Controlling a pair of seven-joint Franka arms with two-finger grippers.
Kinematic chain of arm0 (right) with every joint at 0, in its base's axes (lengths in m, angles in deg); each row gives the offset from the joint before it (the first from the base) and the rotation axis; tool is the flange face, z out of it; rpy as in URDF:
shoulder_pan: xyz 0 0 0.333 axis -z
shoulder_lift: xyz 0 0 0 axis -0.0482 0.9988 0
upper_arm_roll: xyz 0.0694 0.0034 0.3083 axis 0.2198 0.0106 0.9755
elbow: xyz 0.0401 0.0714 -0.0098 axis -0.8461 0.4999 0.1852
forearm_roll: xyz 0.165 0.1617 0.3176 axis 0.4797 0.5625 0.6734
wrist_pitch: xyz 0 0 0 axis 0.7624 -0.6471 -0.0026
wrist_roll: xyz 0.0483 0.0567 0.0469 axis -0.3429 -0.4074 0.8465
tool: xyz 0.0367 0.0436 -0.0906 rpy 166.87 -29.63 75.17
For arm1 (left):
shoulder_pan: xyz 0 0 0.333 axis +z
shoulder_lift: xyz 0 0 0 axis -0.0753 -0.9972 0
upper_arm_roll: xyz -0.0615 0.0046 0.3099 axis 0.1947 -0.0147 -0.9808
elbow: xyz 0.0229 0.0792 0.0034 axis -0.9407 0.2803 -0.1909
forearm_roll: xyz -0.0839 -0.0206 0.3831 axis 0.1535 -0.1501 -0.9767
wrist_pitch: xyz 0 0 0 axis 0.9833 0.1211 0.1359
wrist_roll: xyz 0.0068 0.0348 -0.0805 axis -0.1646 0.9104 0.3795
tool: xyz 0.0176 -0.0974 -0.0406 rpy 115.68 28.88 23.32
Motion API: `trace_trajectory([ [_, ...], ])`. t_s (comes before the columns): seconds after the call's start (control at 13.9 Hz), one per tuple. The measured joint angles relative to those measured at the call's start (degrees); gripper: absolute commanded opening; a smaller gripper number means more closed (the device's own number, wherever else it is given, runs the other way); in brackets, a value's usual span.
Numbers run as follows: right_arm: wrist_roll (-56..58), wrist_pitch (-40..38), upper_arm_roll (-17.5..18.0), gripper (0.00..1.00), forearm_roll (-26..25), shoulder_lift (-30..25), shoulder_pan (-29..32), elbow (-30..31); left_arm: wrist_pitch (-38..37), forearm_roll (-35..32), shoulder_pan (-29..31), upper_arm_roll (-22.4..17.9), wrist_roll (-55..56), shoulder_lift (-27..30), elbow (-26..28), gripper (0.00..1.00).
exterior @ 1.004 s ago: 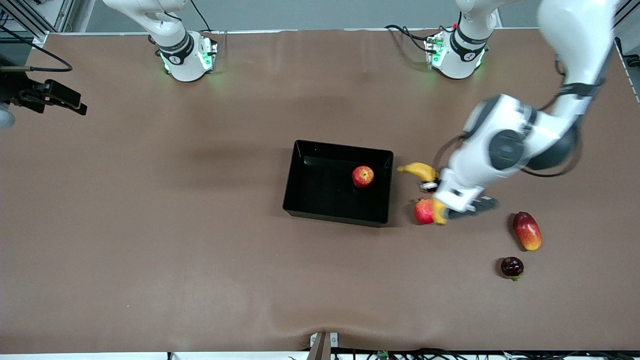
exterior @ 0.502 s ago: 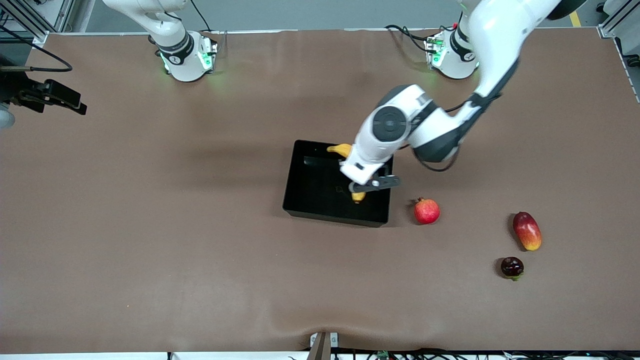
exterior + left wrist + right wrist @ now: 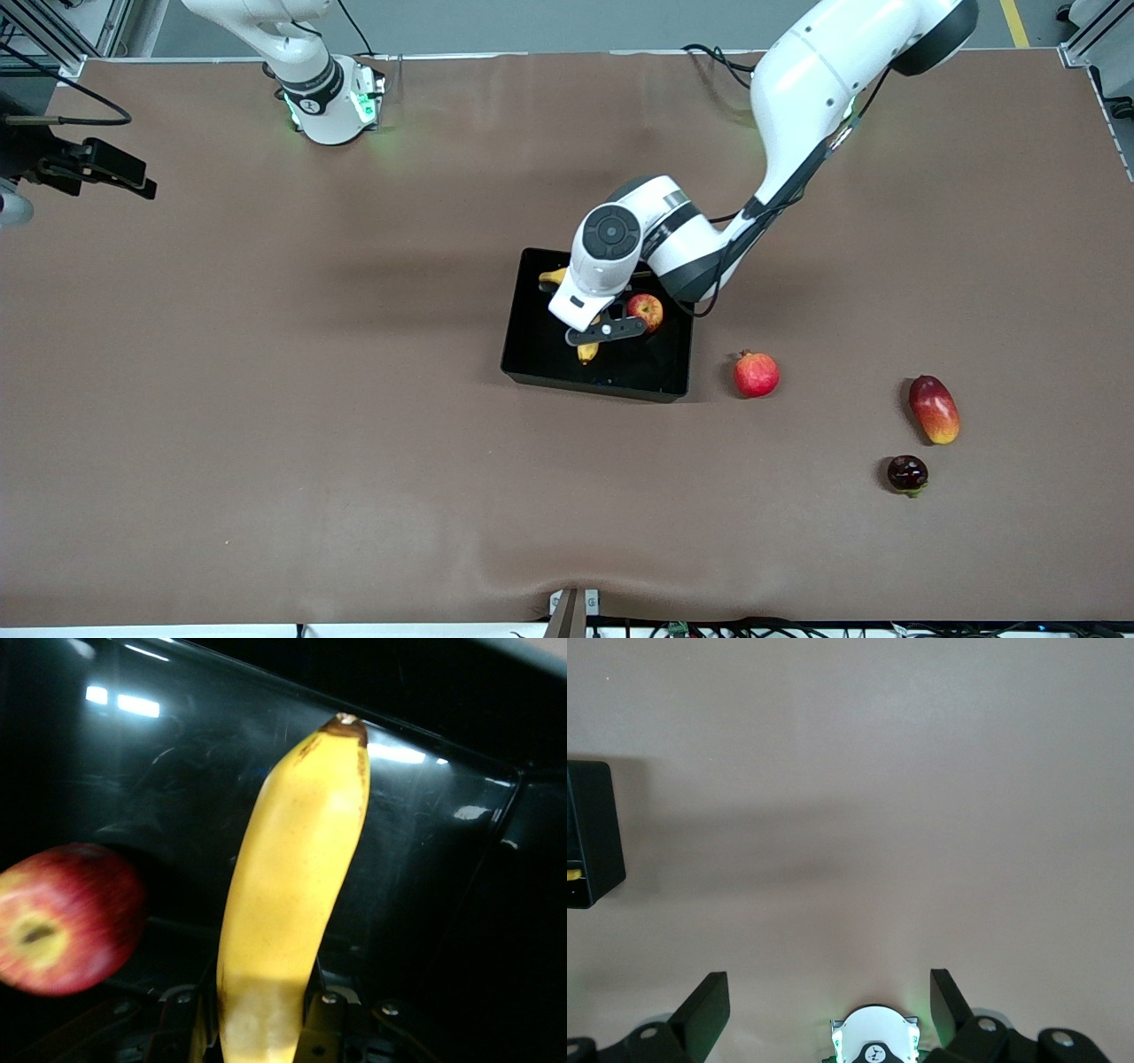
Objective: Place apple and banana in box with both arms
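Note:
The black box point(image 3: 530, 370) sits mid-table. Inside it lies the red and yellow apple point(image 3: 646, 311), at the side toward the left arm's end. My left gripper point(image 3: 595, 330) hangs low over the box's middle, shut on the yellow banana point(image 3: 586, 353). The banana's other tip pokes out near the box wall closest to the robots. In the left wrist view the banana point(image 3: 292, 895) runs out from between the fingers of the left gripper point(image 3: 259, 1019), with the apple point(image 3: 62, 917) beside it over the glossy box floor point(image 3: 443, 859). My right gripper point(image 3: 828, 1001) waits open and empty, high above bare table.
A round pinkish-red fruit point(image 3: 756, 374) lies just outside the box toward the left arm's end. A red and yellow mango point(image 3: 934, 408) and a small dark fruit point(image 3: 907, 473) lie farther that way. One corner of the box point(image 3: 589, 833) shows in the right wrist view.
The left arm has swung the banana from beside the round red fruit to over the box, then lower and toward the right arm's end. The apple shows again. The right arm is still.

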Motion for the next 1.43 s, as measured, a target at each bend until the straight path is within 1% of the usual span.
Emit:
trace_trajectory([
  [0.14,0.5,-0.1,-0.4,1.0,-0.1,0.0,0.1,0.0,3.4,0.0,-2.3,-2.5,0.0,-2.3,-0.2,0.01],
  [0.22,1.2,-0.2,-0.6,1.0,-0.1,0.0,0.2,0.0,5.3,0.0,-3.3,-3.5,0.0,-3.4,-0.3,0.14],
  [0.29,1.7,-0.2,-0.7,1.0,-0.1,0.0,0.3,0.0,6.6,0.0,-4.2,-4.5,0.0,-4.2,-0.4,0.45],
  [0.36,2.0,-0.3,-0.7,1.0,-0.1,0.0,0.3,0.0,7.2,0.0,-4.6,-5.0,0.0,-4.6,-0.7,0.99],
  [0.57,2.2,-1.1,-0.7,1.0,-0.1,0.0,0.2,0.0,7.9,-0.8,-5.1,-6.2,0.0,-4.4,-2.1,1.0],
  [0.72,2.2,-1.2,-0.6,1.0,-0.1,0.0,0.2,0.0,7.8,-1.4,-4.6,-7.6,0.0,-2.3,-3.6,1.0],
  [0.86,2.2,-1.0,-0.6,1.0,-0.1,0.0,0.2,0.0,5.0,-1.6,-2.3,-9.0,-1.9,2.7,-4.6,1.0],
  [1.15,2.2,2.9,-1.1,1.0,-0.4,-0.4,0.5,-0.2,-6.9,-1.6,7.3,-9.0,-11.4,15.1,-4.8,1.0],
  [1.29,2.3,3.3,-1.4,1.0,-0.4,-0.7,0.9,-0.3,-11.5,-1.6,10.7,-9.0,-14.5,19.3,-4.6,1.0],
  [1.43,2.3,3.3,-1.5,1.0,-0.4,-0.8,1.0,-0.8,-15.4,0.5,13.2,-9.0,-17.4,22.6,-4.4,1.0],
])
